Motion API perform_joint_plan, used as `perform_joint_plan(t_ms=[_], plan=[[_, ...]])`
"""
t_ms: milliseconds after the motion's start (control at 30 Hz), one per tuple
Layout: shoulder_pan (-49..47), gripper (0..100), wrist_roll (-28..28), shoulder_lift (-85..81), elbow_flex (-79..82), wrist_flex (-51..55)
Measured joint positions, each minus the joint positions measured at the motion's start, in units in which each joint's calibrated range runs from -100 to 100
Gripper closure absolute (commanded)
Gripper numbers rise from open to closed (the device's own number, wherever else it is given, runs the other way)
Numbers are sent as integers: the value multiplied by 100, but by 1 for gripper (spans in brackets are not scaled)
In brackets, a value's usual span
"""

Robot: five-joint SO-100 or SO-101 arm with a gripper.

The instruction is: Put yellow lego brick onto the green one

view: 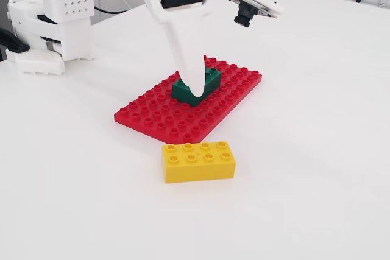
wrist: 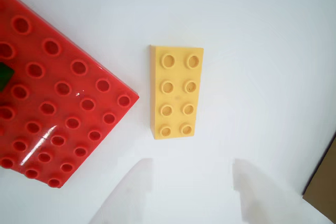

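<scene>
The yellow lego brick (wrist: 175, 93) lies flat on the white table, studs up, just beyond my fingertips in the wrist view. In the fixed view the yellow brick (view: 198, 161) sits in front of the red baseplate. The green one (view: 213, 80) stands on that plate, partly behind my white finger (view: 192, 59); only a green sliver (wrist: 4, 74) shows at the wrist view's left edge. My gripper (wrist: 191, 163) is open and holds nothing. In the fixed view the gripper (view: 196, 89) hangs above the plate.
The red studded baseplate (view: 189, 105) lies in the middle of the table; its corner (wrist: 58, 103) fills the wrist view's left side. The arm's base (view: 49, 22) stands at the back left. A brown area (wrist: 323, 182) shows past the table edge.
</scene>
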Motion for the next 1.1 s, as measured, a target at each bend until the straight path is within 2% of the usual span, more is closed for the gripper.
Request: perform_joint_plan(t_ms=[267, 700, 1100], plan=[[-125, 80, -109, 557, 225, -605], [376, 80, -130, 2127, -1244, -164], [192, 80, -130, 2195, -1362, -35]])
